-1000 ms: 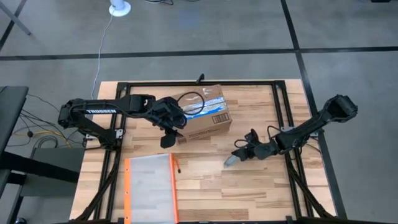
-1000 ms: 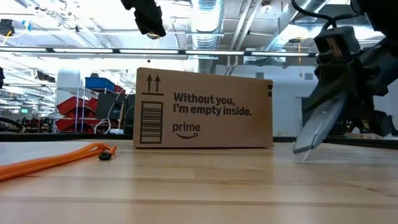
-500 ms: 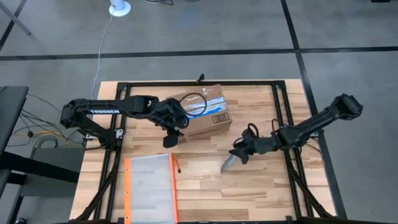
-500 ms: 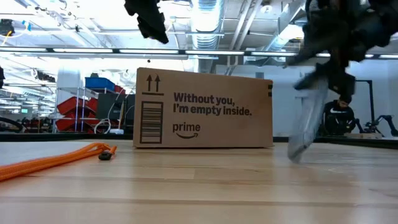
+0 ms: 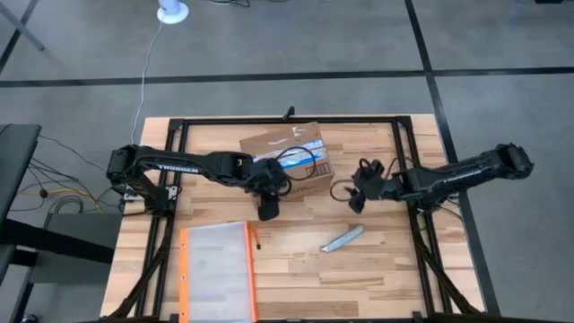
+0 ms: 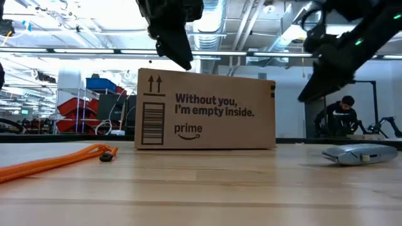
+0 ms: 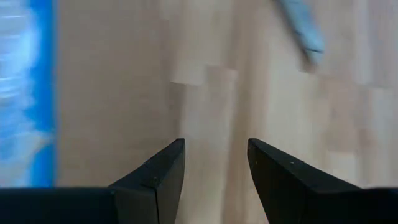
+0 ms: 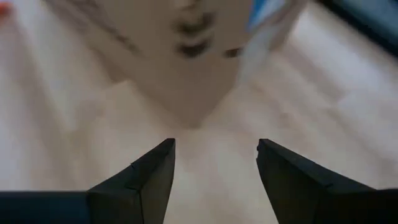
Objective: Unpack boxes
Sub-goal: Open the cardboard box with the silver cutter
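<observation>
Boxes: one brown corrugated cardboard box with blue-and-white tape (image 5: 289, 154) sits at 12 o'clock on the table, still sealed. My left gripper (image 5: 268, 209) hangs by its near face, my right gripper (image 5: 343, 192) at its 3 o'clock, both open and empty. Likely next: opening the tape. The high and low views show a grey cutter (image 6: 358, 153) lying flat.

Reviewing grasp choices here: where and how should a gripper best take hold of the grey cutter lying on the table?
Probably across the middle of the grey cutter, from straight above. It lies flat and slanted on the bare table, clear of the box, so its narrow width fits between fingers.
</observation>
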